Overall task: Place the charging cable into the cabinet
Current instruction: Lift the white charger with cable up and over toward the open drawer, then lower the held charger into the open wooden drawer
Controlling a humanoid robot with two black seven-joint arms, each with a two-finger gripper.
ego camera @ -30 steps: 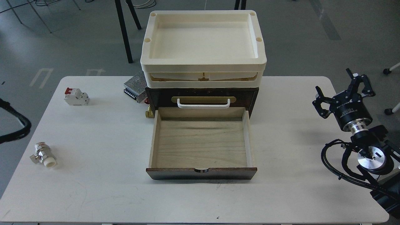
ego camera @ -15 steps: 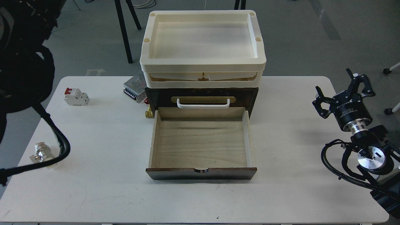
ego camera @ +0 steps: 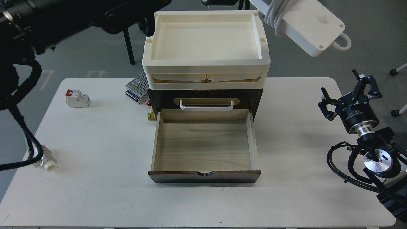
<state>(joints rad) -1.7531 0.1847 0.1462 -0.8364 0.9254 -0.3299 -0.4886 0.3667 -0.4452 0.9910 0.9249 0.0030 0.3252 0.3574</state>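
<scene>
The charging cable, a white flat brick with cord wound around its middle and a loop at its right end, hangs in the air at the top right, above and right of the cabinet. My left arm reaches across the top of the view to it; its gripper is mostly cut off by the top edge. The dark brown cabinet stands mid-table with its pale wood drawer pulled out and empty. My right gripper is open and empty at the table's right edge.
Cream trays are stacked on the cabinet. A perforated metal box stands left of the cabinet. A white circuit breaker with a red switch lies at the far left. A metal valve fitting lies near the left edge, under my left arm's black hose.
My left arm has swung down and across the top of the view, bringing the charging cable into sight at the top right. The right arm and the drawer have not moved.
</scene>
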